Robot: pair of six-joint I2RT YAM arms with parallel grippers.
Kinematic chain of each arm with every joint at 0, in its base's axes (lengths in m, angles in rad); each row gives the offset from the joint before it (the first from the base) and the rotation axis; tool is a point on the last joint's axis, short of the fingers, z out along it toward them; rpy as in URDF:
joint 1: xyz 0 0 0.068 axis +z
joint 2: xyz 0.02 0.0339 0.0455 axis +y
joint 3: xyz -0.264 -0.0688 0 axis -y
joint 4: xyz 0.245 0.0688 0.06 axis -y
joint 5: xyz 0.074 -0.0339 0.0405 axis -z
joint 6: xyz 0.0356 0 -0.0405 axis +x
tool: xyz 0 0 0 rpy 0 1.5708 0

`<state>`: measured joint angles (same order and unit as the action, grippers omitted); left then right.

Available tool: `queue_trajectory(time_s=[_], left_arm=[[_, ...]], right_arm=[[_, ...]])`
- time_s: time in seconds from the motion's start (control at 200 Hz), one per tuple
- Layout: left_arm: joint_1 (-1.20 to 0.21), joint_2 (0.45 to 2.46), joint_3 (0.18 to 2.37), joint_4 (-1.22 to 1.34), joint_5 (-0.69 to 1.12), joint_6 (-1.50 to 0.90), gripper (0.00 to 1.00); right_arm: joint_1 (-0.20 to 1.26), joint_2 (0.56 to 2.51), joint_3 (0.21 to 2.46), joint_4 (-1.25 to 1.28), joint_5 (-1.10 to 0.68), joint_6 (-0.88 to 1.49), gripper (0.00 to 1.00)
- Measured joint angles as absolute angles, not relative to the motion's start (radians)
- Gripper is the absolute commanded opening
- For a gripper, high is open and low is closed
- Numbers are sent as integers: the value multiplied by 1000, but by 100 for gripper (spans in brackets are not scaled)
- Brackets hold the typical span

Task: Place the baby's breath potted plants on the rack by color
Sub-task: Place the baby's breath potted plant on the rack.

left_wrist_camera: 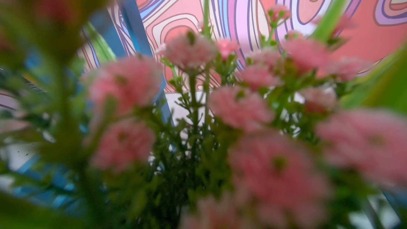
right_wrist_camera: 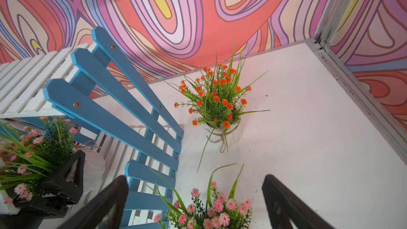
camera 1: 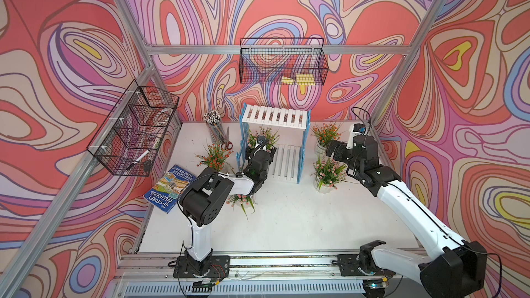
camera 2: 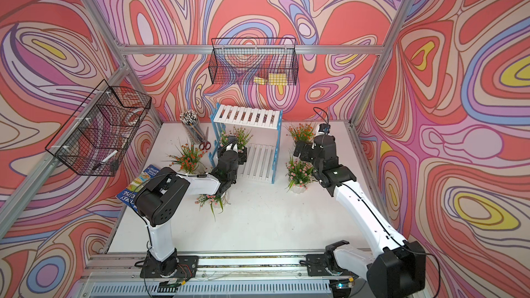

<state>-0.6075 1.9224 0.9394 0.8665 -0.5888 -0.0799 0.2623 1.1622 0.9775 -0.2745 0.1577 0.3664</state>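
Spreading across the lower half of both top views, the white table (camera 1: 286, 225) carried the rack (camera 1: 274, 116) at centre frame, its upper board bare. The left gripper (camera 1: 258, 148) reached into the left end of the lower tier, jaws set wide astride the white pot of 1 pink plant (camera 1: 265, 134). That pot sat on the slats, and the right wrist view showed 1 black finger (right_wrist_camera: 66, 172) right against it. Whether the jaws squeezed the pot or merely flanked it could not be told. The right gripper (right_wrist_camera: 195, 179) hovered right of the rack, jaws apart and empty. The other 4 plants stood on the table, off the rack. An orange plant (camera 1: 215, 156) stood left of the rack, and a second pink plant (camera 1: 243, 200) lay partly hidden under the left forearm at lower centre. A second orange plant (camera 1: 325, 136) stood right of the rack near the back wall, and a third pink plant (camera 1: 327, 172) just below it in frame. By my reading, the task was barely 1 of 5 along, with the first pink at most set down. 2 pinks probably belonged beside it, and both oranges on the empty upper tier. The right gripper looked best placed for the nearest pair.
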Motion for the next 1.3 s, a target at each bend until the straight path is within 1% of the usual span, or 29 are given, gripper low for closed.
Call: queue_trajectory(time_s=[0.125, 0.185, 0.315, 0.621, 0.761, 0.991, 1.297], left_arm=[[-602, 1946, 927, 902, -589, -83, 74], [-602, 1956, 919, 908, -589, -89, 80], [-602, 1968, 904, 924, -585, -102, 100], [-600, 1969, 881, 1041, -490, -110, 100], [-600, 1967, 878, 1046, -443, -128, 100], [-619, 1917, 865, 981, -439, -170, 100], [-648, 1871, 812, 976, -447, -168, 100]], right_arm=[[262, 1168, 974, -267, 151, 364, 98], [262, 1171, 974, -262, 147, 364, 98], [262, 1176, 969, -254, 136, 360, 98], [262, 1176, 963, -250, 114, 356, 98], [262, 1173, 958, -247, 111, 355, 98], [262, 1162, 936, -245, 98, 352, 98], [262, 1138, 916, -239, 70, 352, 98]])
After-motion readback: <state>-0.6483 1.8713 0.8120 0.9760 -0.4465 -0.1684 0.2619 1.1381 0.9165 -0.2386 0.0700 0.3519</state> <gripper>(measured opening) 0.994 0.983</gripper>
